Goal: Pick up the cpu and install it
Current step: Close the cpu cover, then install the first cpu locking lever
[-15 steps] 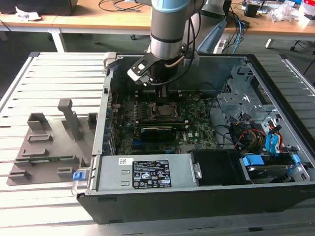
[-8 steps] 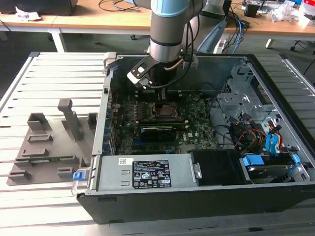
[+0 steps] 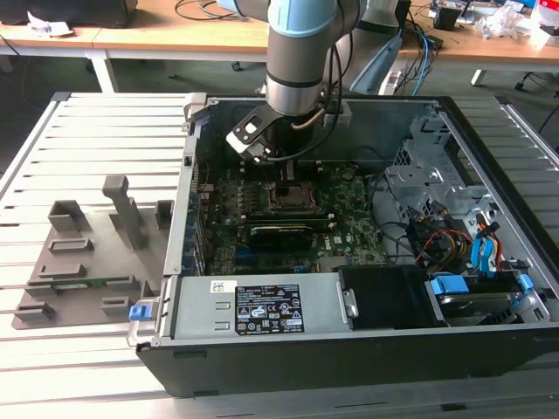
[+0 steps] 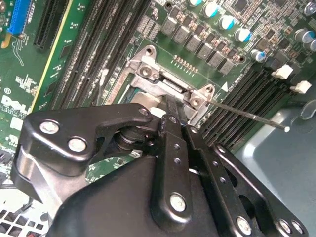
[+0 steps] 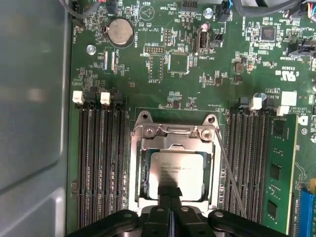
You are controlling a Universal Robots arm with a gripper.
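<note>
Silver-grey cpu (image 5: 180,169) lies flat and square inside the motherboard socket (image 5: 143,170), whose metal frame (image 5: 173,132) surrounds it. The end effector (image 5: 169,191) stands directly over the cpu's near edge in the first wrist view. Its two black fingers are drawn together with no visible gap, and nothing is seen clamped between them. Whether the tips press on the chip cannot be told. A thin wire retention lever (image 5: 229,168) stands clear of the frame along one side of the socket. Black memory slots (image 5: 101,163) flank the socket, and a green memory module (image 5: 279,168) is seated beyond the lever. In the exterior view, the arm (image 3: 301,52) reaches down into the open computer case (image 3: 349,349), which rests on a slatted metal tabletop (image 3: 87,131).
</note>
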